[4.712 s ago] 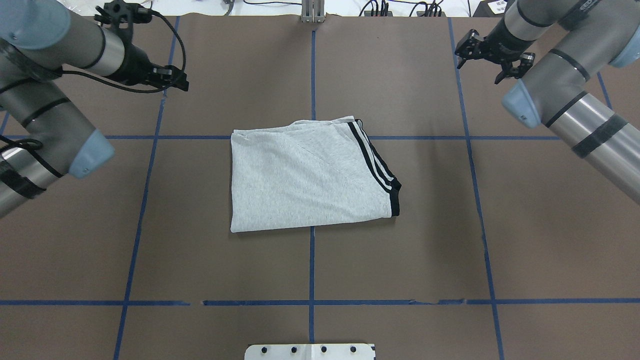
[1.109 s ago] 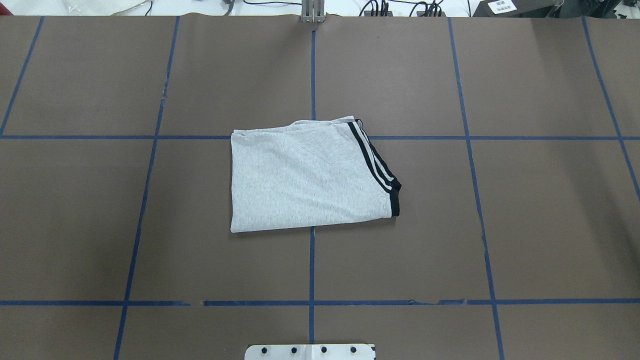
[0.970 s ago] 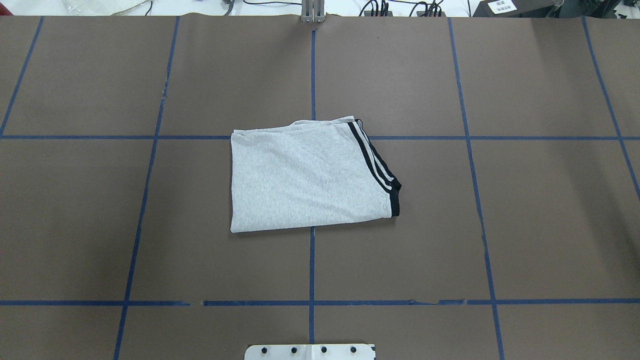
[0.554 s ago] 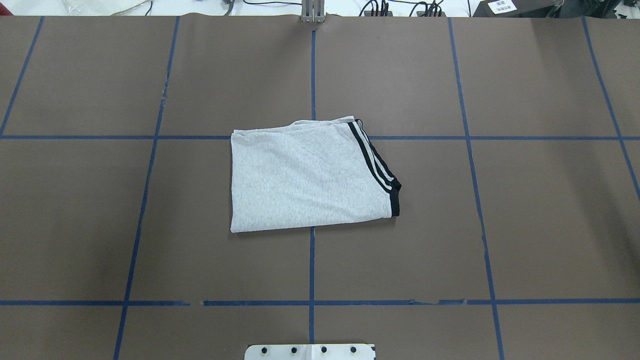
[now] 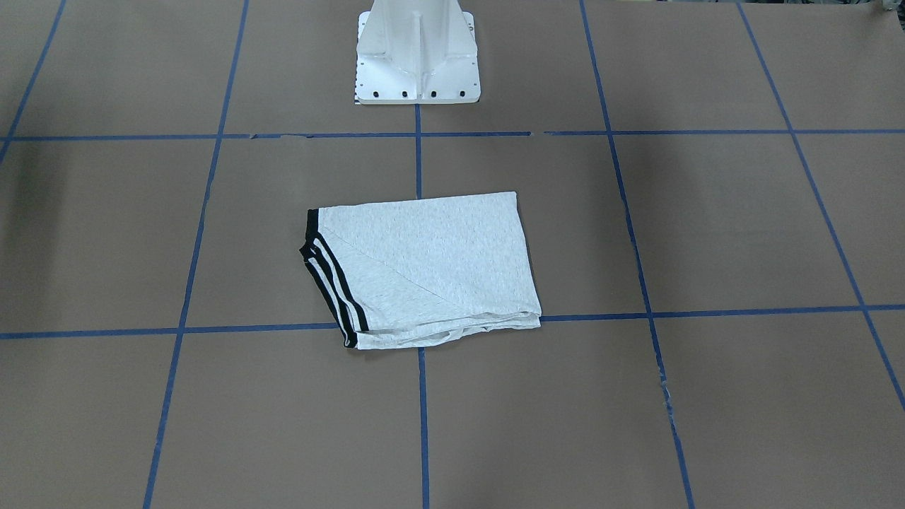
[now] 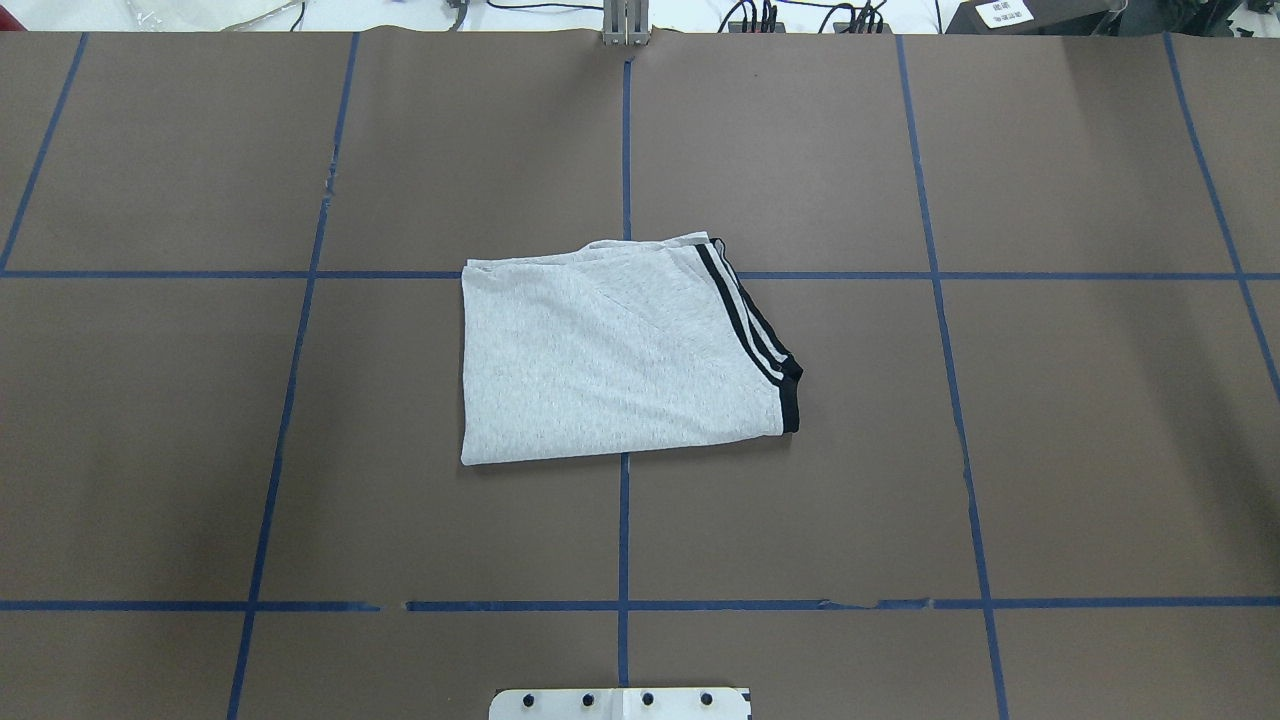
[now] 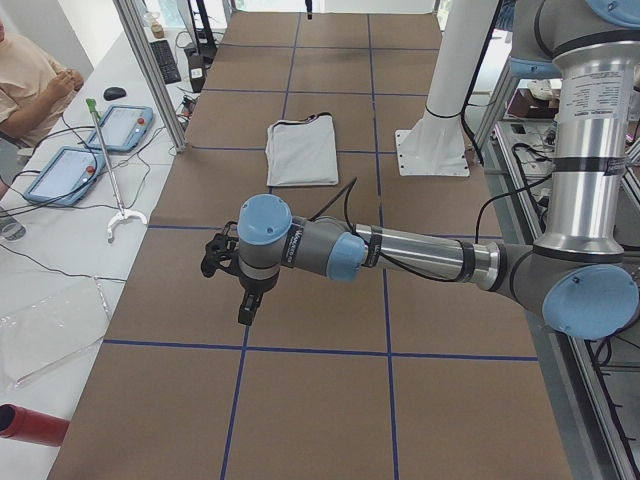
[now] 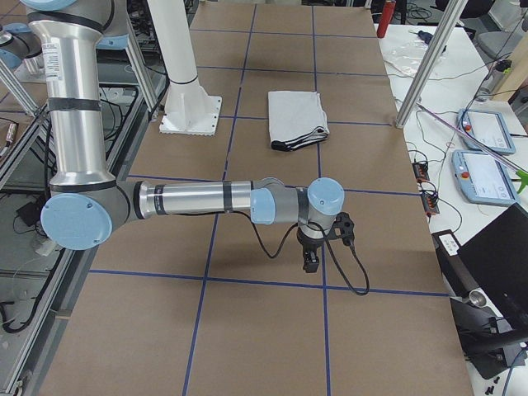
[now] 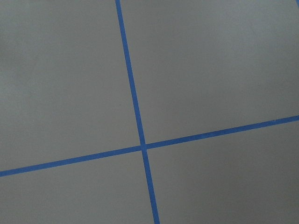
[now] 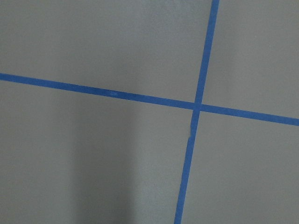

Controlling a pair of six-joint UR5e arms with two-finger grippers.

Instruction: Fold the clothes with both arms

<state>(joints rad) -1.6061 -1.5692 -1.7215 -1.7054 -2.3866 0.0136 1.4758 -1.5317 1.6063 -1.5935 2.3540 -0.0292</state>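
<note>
The grey T-shirt (image 6: 610,360) lies folded into a compact rectangle at the middle of the brown table, its black-striped cuffs (image 6: 755,335) on the right edge. It also shows in the front view (image 5: 431,268) and both side views (image 7: 302,152) (image 8: 297,115). Its print and collar are hidden. The left gripper (image 7: 245,310) hangs over bare table far off the shirt, pointing down. The right gripper (image 8: 310,262) does the same at the opposite end. I cannot tell whether either is open or shut. Both wrist views show only table and blue tape.
The white pedestal base (image 5: 417,63) stands at the robot's side of the table. Blue tape lines (image 6: 624,530) grid the brown surface. A seated person (image 7: 30,80), teach pendants (image 7: 115,125) (image 8: 487,132) and a red cylinder (image 7: 30,425) lie beyond the table's far edge.
Both arms, at the table's far corners 4.7 s ago, have left the overhead view. Over the last second nothing has moved there. The shirt has stayed put.
</note>
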